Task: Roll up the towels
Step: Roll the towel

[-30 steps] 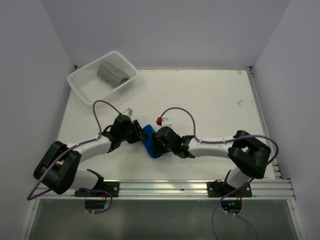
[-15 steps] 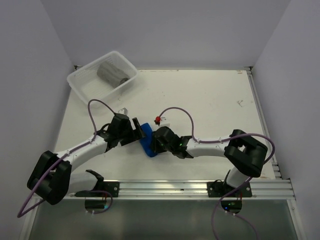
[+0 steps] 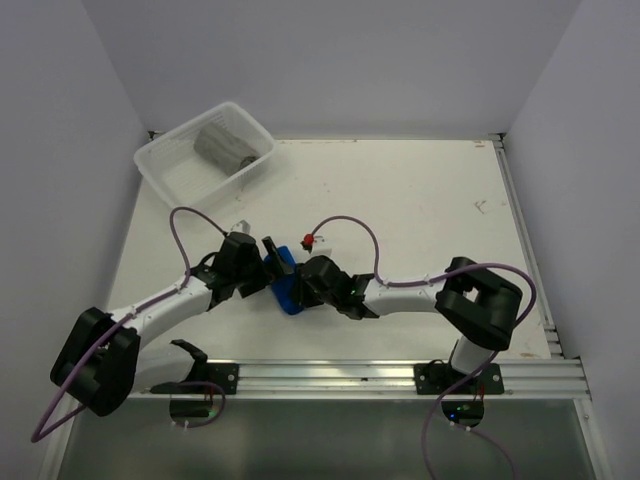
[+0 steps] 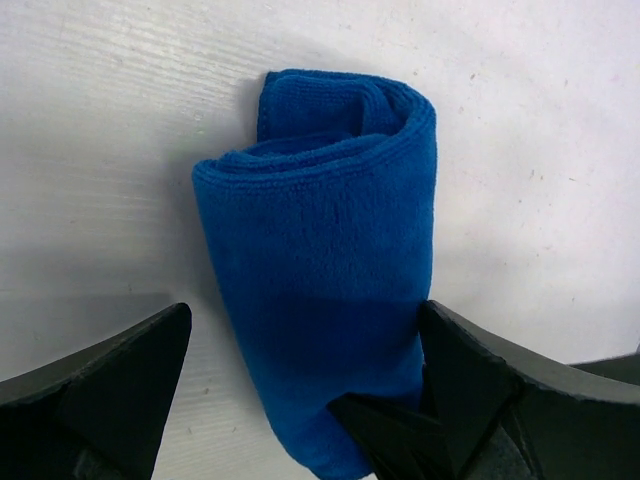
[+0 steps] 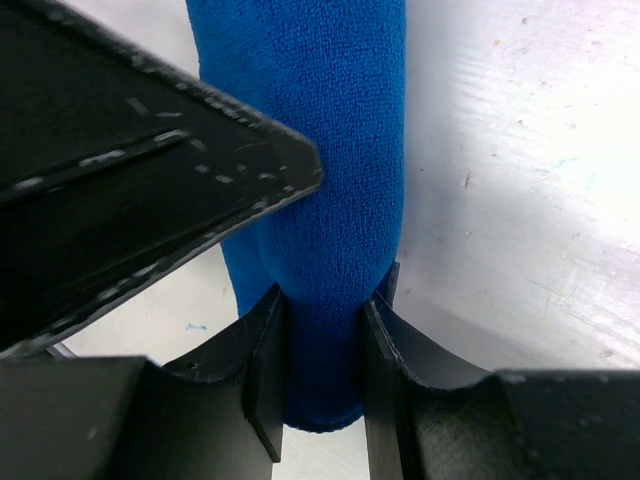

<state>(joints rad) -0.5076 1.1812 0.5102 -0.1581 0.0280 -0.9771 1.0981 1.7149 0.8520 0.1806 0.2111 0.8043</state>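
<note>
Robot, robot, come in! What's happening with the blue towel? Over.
Right end effector shut on blue towel, rolled up. Left end effector open around it. Grey towel in basket. Nothing blocking.

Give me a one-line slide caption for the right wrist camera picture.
Right gripper pinching one end of the rolled blue towel lying on the white table.

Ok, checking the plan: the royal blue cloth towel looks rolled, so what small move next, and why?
Probably close the left gripper on the royal blue cloth towel: its jaws stand open astride it, the right gripper pinches one end, and the translucent white plastic basket with the grey towel lies on the left gripper's side.
</note>
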